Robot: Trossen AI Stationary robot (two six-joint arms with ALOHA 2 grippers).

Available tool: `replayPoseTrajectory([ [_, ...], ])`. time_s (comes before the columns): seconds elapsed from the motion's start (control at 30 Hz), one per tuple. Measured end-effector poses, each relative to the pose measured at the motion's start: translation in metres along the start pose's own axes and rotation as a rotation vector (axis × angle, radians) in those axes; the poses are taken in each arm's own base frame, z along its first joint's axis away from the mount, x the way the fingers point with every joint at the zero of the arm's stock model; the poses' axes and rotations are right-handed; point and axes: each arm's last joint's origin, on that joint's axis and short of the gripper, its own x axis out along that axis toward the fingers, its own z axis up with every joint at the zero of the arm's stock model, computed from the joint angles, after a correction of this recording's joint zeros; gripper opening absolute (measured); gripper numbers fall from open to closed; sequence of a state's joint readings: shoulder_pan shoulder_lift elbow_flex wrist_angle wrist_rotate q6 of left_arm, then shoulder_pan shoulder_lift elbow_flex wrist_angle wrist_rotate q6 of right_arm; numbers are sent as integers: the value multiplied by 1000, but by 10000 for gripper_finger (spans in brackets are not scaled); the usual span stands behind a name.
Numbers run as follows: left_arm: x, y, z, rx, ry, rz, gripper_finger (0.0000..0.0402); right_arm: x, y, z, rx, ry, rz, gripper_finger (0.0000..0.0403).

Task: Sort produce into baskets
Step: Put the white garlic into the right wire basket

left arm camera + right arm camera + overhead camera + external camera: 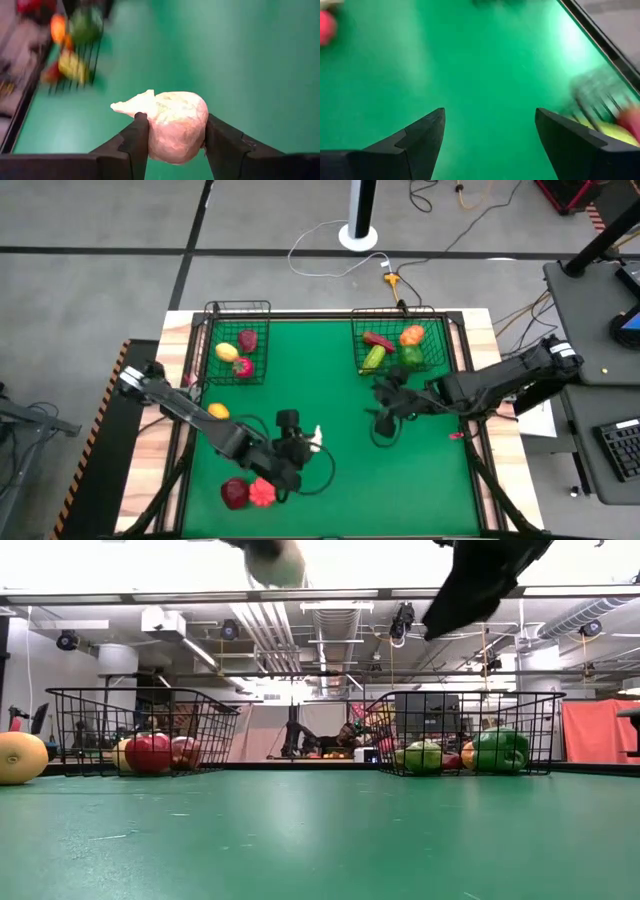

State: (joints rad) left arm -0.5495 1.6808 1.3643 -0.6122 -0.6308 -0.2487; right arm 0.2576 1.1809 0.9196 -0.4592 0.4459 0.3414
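Note:
My left gripper [310, 440] is shut on a white toy bulb [175, 125] with a pointed tip, above the middle of the green mat. It shows high in the low view [275, 562]. My right gripper [490, 130] is open and empty above the mat, in front of the right basket [400, 340]. That basket holds red, orange and green pieces. The left basket [238, 342] holds yellow, maroon and red pieces. A yellow-orange piece [218, 411] lies on the mat by the left arm. A dark red piece [234, 494] and a red one [262, 493] lie near the front left. My left gripper pinches the white bulb between its two fingers, by the round body's two opposite sides [156, 136]. The pointed tip [122, 106] sticks out to one side past the fingers. The bulb is lifted clear of the mat.
The two wire baskets stand at the mat's far edge, left and right. Open green mat [420, 470] lies between them and across the near right. The loose yellow-orange piece also shows at the far left of the low view [20, 757].

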Motion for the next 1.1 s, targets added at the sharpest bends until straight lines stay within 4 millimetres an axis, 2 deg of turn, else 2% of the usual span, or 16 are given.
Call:
replayPoseTrajectory([
  [0.2, -10, 11, -17, -85, -296, -78, 143, 5, 30, -16, -160, -244, 144, 299],
  [0.47, -7, 18, -44, -312, -584, -136, 143, 0, 54, -22, -358, -569, 212, 299],
  [0.6, -4, 23, -50, -451, -667, -163, 143, 7, 64, -16, -453, -597, 181, 299],
  [0.77, 3, 27, -51, -604, -660, -192, 143, 17, 76, -2, -535, -596, 72, 299],
  [1.1, 5, 31, -47, -751, -665, -213, 144, 32, 95, 16, -639, -587, -40, 299],
])
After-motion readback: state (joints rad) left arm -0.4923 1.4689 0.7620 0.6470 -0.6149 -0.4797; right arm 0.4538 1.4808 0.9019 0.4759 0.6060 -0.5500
